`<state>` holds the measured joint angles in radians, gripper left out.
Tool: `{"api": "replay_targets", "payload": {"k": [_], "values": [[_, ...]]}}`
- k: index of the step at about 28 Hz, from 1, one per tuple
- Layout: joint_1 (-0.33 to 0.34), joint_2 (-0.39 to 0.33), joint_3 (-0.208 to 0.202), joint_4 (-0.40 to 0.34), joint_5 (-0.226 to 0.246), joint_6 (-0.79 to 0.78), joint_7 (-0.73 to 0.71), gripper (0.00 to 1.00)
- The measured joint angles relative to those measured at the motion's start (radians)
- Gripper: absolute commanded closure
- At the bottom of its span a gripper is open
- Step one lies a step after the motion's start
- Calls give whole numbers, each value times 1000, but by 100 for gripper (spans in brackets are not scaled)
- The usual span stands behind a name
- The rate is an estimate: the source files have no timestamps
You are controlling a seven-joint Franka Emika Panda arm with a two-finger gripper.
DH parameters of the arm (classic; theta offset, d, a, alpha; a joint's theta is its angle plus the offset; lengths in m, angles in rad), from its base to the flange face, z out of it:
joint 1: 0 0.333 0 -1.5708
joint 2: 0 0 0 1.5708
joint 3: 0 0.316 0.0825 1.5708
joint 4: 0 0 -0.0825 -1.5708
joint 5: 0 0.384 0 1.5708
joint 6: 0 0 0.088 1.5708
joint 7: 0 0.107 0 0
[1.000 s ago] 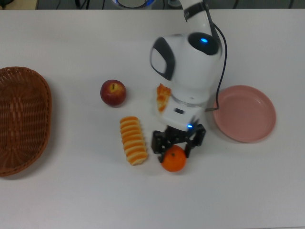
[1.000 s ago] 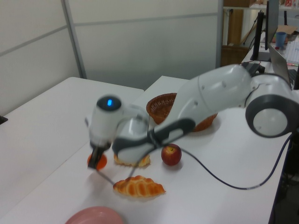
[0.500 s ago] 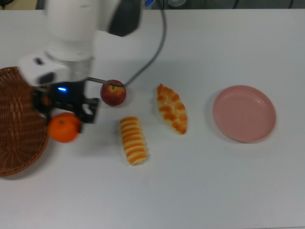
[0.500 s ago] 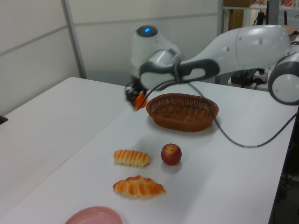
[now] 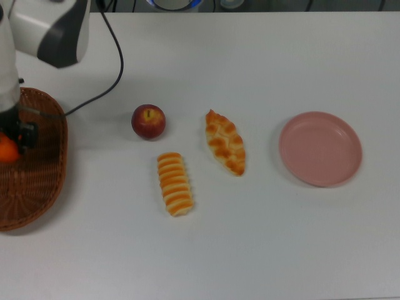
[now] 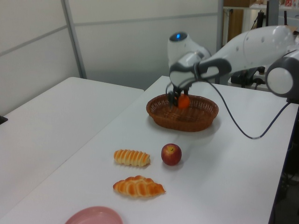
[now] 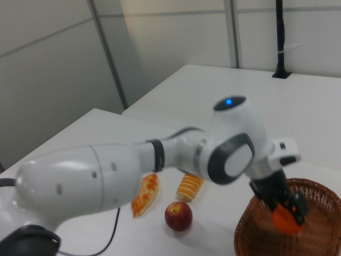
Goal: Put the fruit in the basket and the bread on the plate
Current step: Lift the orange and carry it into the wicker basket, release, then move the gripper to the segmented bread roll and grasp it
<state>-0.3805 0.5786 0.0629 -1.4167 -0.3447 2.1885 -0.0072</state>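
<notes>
The wicker basket lies at the top view's left edge, long axis running top to bottom. The mandarin, half a second ago beside the rim, is now held above the basket's interior, gripped by the closed hand; release is judged next. The pink plate is unoccupied. On the surface, both the ribbed loaf and the braided loaf are laid roughly top to bottom, beside the apple.
</notes>
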Motion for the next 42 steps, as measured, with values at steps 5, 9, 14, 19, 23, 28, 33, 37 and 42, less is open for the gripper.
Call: {"api": "replay_targets", "payload": {"k": [5, 9, 14, 19, 23, 28, 33, 37, 42], "values": [[7, 65, 0, 1, -56, 2, 0, 28], [8, 66, -1, 8, -61, 2, -12, 0], [0, 50, -4, 28, -24, 2, -79, 0], [-10, 11, -9, 42, 115, 2, -108, 0], [2, -34, -2, 44, 165, -26, -127, 0], [112, -67, 15, 42, 174, -150, -131, 0], [276, -62, 17, 29, 177, -189, -103, 0], [371, -45, 17, 16, 177, -189, -82, 0], [429, 3, 15, 12, 175, -157, -83, 0]]}}
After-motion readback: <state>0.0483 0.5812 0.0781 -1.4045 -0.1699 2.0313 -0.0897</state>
